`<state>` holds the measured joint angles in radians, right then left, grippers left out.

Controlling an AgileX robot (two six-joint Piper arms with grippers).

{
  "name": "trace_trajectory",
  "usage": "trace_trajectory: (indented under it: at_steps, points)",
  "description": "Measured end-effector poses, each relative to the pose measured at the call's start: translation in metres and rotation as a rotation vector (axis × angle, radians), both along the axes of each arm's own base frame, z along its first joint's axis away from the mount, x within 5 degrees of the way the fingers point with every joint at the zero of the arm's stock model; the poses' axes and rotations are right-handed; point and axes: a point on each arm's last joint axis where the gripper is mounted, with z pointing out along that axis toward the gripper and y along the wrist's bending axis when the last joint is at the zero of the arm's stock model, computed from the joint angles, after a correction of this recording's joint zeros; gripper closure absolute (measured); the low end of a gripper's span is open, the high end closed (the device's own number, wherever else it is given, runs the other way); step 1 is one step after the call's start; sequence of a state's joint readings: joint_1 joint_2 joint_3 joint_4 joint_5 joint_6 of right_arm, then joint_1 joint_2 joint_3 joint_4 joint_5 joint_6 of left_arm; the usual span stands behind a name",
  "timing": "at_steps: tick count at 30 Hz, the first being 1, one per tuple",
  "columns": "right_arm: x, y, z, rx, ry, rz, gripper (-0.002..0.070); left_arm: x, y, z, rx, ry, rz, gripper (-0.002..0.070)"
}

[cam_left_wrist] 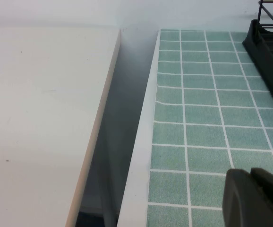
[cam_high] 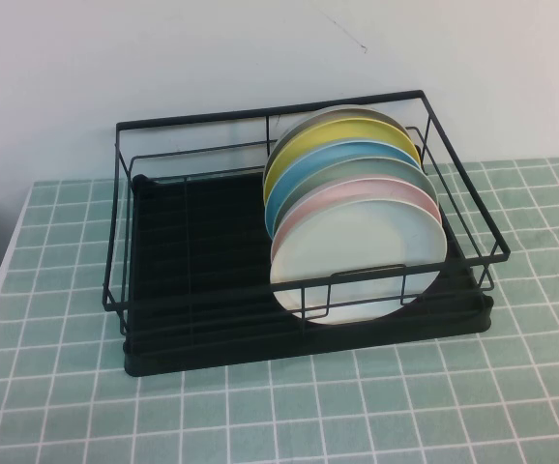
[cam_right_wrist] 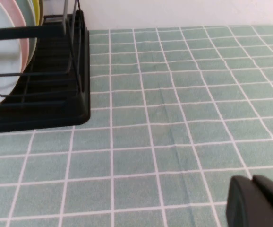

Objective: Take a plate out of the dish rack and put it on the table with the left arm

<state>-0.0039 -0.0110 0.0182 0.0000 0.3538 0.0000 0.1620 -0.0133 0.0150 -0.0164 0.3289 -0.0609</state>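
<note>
The dish rack (cam_high: 194, 253) stands at the back of the tiled table (cam_high: 357, 406) and holds several plates upright on its right side. The frontmost is the pale white plate (cam_high: 357, 256), leaning behind the front wire. Neither arm shows in the high view. In the left wrist view my left gripper (cam_left_wrist: 251, 174) is shut and empty, low over the tiles near the table's left edge, with the rack's corner (cam_left_wrist: 268, 45) well ahead of it. My right gripper (cam_right_wrist: 252, 180) is shut and empty over bare tiles, to the right of the rack (cam_right_wrist: 56, 104) and the plate (cam_right_wrist: 2, 52).
Behind the pale plate stand a pink plate (cam_high: 342, 198), a blue plate (cam_high: 330, 160) and a yellow plate (cam_high: 310, 138). The rack's left half holds nothing. A white surface (cam_left_wrist: 42, 118) lies beyond a dark gap (cam_left_wrist: 120, 142) at the table's left edge. A white wall (cam_high: 212, 48) rises behind.
</note>
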Motion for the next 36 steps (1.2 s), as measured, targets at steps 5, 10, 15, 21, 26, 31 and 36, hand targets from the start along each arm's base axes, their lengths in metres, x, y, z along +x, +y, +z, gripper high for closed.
trace_trajectory:
  at_steps: [5,10,15,21,26,31,36]
  points:
    - [0.0000,0.0000,0.0000,0.000,0.000,0.000,0.0678,0.0000,0.0000,0.0000,0.000,0.000,0.000,0.0678]
    - [0.0000,0.0000,0.0000,0.000,0.000,0.000,0.0678,0.0000,0.0000,0.0000,0.000,0.000,0.000,0.0678]
    - [0.0000,0.0000,0.0000,0.000,0.000,0.000,0.0678,0.0000,0.0000,0.0000,0.000,0.000,0.000,0.0678]
    - [0.0000,0.0000,0.0000,0.000,0.000,0.000,0.0678,0.0000,0.0000,0.0000,0.000,0.000,0.000,0.0678]
    - [0.0000,0.0000,0.0000,0.000,0.000,0.000,0.0678,0.0000,0.0000,0.0000,0.000,0.000,0.000,0.0678]
    - [0.0000,0.0000,0.0000,0.000,0.000,0.000,0.0678,0.0000,0.0000,0.0000,0.000,0.000,0.000,0.0678]
    - [0.0000,0.0000,0.0000,0.000,0.000,0.000,0.0678,0.0006,0.0001,0.0014,0.003,-0.021,0.000,0.0678]
